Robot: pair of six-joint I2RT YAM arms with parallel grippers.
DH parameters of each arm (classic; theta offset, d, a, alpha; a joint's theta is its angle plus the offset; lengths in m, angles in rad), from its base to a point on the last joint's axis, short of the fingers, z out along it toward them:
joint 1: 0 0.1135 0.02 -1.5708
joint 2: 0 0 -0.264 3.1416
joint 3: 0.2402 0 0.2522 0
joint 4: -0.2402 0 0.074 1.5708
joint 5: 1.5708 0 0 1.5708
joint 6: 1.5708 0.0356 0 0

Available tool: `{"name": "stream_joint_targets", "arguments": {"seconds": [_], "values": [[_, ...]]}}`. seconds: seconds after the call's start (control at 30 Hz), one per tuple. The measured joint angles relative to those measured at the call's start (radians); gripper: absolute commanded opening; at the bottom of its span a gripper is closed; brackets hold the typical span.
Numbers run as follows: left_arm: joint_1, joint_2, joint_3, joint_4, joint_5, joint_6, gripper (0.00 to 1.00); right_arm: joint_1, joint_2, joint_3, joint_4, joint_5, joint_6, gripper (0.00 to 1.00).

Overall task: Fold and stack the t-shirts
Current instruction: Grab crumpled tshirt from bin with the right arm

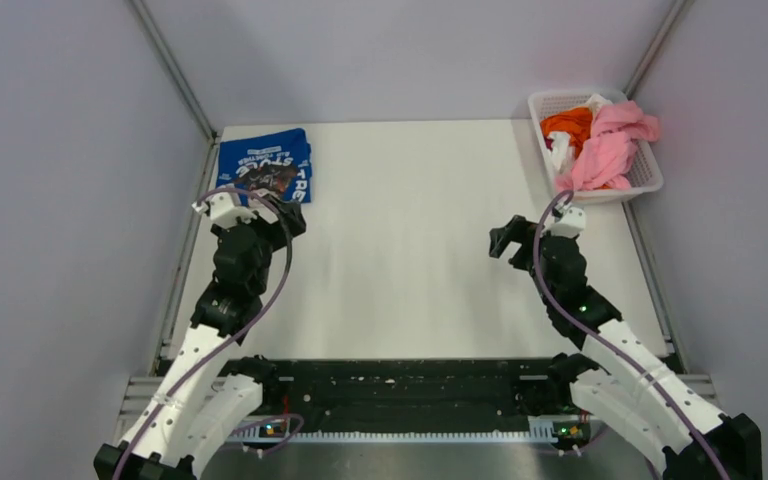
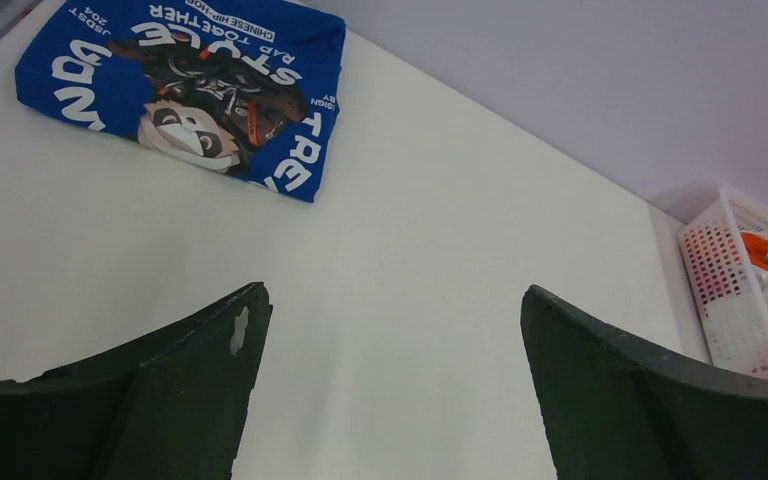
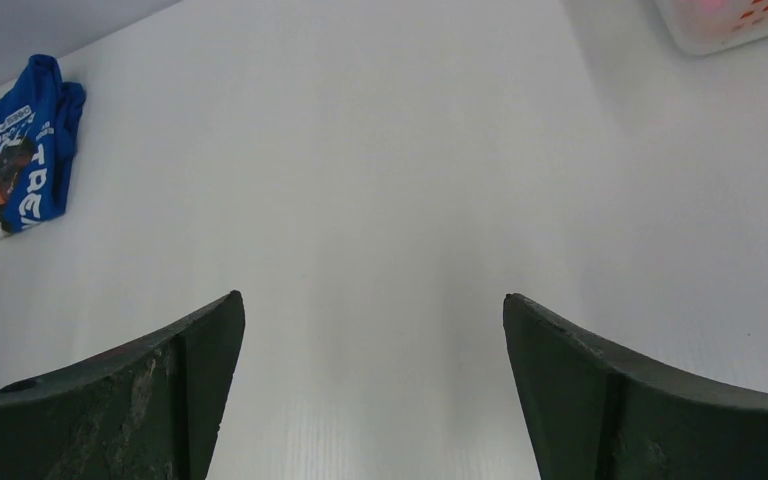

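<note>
Blue shirt: royal blue cotton t-shirt with white lettering and a dark graphic (image 1: 265, 165), folded into a flat rectangle at the far left corner of the white table (image 1: 410, 250), print side up.
Pink shirt: plain light pink soft t-shirt (image 1: 610, 145), crumpled in the white plastic lattice basket (image 1: 650, 172) at the far right corner, one end spilling over the far right rim.
Basket's other contents: orange cloth (image 1: 567, 123) and white cloth (image 1: 563, 150), beside the pink one toward the left.
Left gripper (image 1: 272, 208): fingers spread wide, nothing between them, hanging just near of the blue shirt's front edge.
Right gripper (image 1: 508, 240): fingers spread wide, empty, over bare table, pointing inward and away from the basket.
Deciding relation: pink shirt ahead and to the right of the right gripper, well apart from the left one; right arm clearly nearer.
Long axis: pink bundle running roughly along the basket's length, far right to near left.
Likely next need: swing of the right wrist outward toward the basket before any pinch.
Top view only: whole pink shirt and its drape over the rim.
Left wrist view only: blue shirt's lettering and graphic in detail; basket's end visible, pink barely at the edge.
Right wrist view: only a basket corner and part of the blue shirt, pink shape not readable.
</note>
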Motion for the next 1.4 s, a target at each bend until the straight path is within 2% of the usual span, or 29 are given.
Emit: {"name": "stream_joint_targets", "arguments": {"seconds": [0.2, 0.37, 0.5, 0.63, 0.9, 1.0, 1.07, 1.1, 1.13, 1.2, 1.23, 1.4], "values": [[0.0, -0.017, -0.002, -0.01, 0.0, 0.0, 0.99, 0.0, 0.076, 0.12, -0.096, 0.014, -0.009, 0.99], [0.0, -0.003, -0.002, -0.018, 0.001, 0.0, 0.99, -0.037, 0.268, 0.41, -0.19, 0.078, -0.066, 0.99], [0.0, 0.018, -0.002, -0.027, 0.0, 0.0, 0.99, -0.233, 0.443, 0.656, -0.225, 0.037, -0.105, 0.98], [0.0, 0.032, -0.002, -0.03, -0.008, 0.003, 0.99, -0.42, 0.66, 0.855, -0.292, 0.039, -0.145, 0.93], [0.0, 0.053, -0.002, -0.03, -0.026, 0.009, 0.99, -0.581, 1.035, 1.08, -0.452, 0.005, -0.172, 0.8], [0.0, 0.062, -0.002, -0.03, -0.026, 0.011, 0.99, -0.602, 1.138, 1.161, -0.485, -0.008, -0.172, 0.69], [0.0, 0.066, -0.002, -0.03, -0.027, 0.012, 0.99, -0.611, 1.184, 1.199, -0.496, -0.016, -0.174, 0.48], [0.0, 0.067, -0.002, -0.03, -0.027, 0.012, 0.99, -0.613, 1.198, 1.208, -0.502, -0.019, -0.174, 0.33], [0.0, 0.067, -0.002, -0.03, -0.027, 0.013, 0.99, -0.616, 1.208, 1.213, -0.509, -0.022, -0.168, 0.25], [0.0, 0.067, -0.002, -0.03, -0.03, 0.015, 0.99, -0.617, 1.212, 1.214, -0.516, -0.021, -0.164, 0.04], [0.0, 0.067, -0.002, -0.03, -0.031, 0.015, 0.99, -0.617, 1.211, 1.214, -0.519, -0.019, -0.164, 0.0], [0.0, 0.066, -0.002, -0.03, -0.031, 0.015, 0.99, -0.617, 1.185, 1.221, -0.521, 0.007, -0.157, 0.0]]}}
